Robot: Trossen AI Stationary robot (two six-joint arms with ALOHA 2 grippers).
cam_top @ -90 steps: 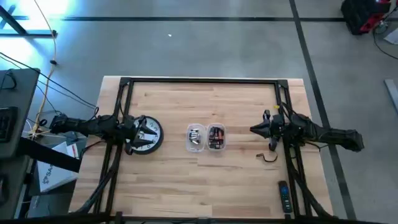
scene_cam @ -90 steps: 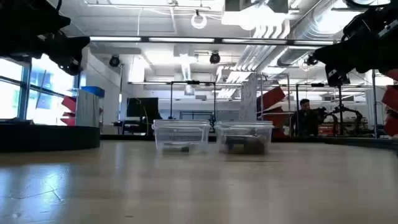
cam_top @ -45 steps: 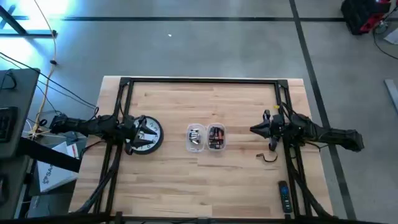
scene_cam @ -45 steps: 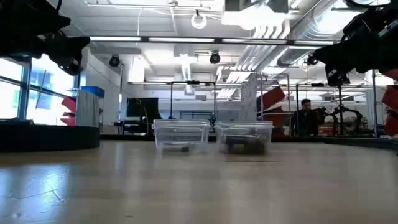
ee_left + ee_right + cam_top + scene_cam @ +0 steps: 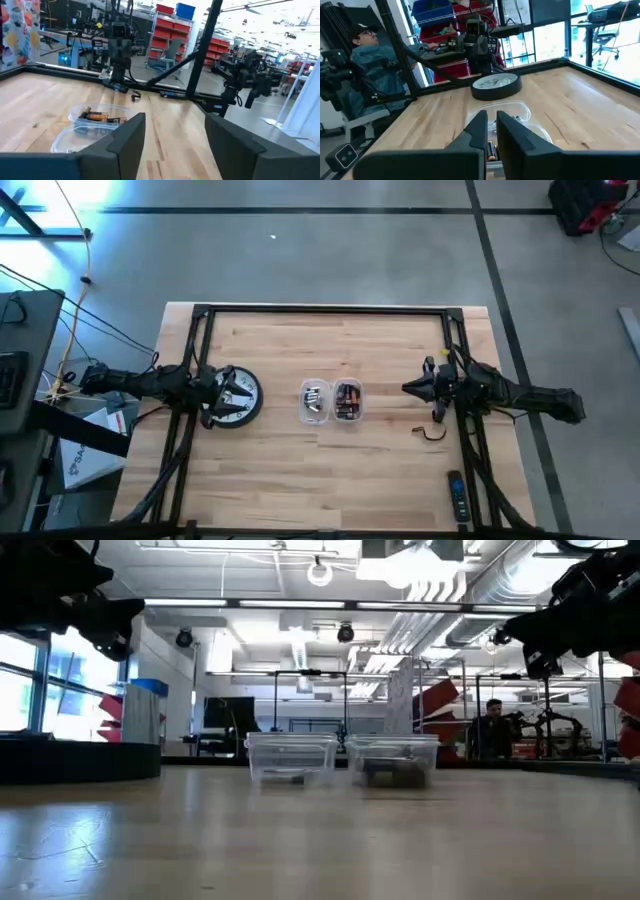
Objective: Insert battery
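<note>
At frame center, two clear tubs point(image 5: 331, 401) are set between the arms so batteries point(image 5: 347, 401) are reachable. The wall clock point(image 5: 233, 395), centre-left, lies beneath the left gripper point(image 5: 222, 393), fingers spread. The right gripper point(image 5: 407, 389), centre-right, is held nearly closed, empty.

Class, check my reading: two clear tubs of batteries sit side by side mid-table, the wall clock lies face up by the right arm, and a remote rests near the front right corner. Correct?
One slip: the wall clock lies by the left gripper, not the right arm, as the high view shows. The two tubs mid-table and the remote near the front right corner are as you said.
</note>
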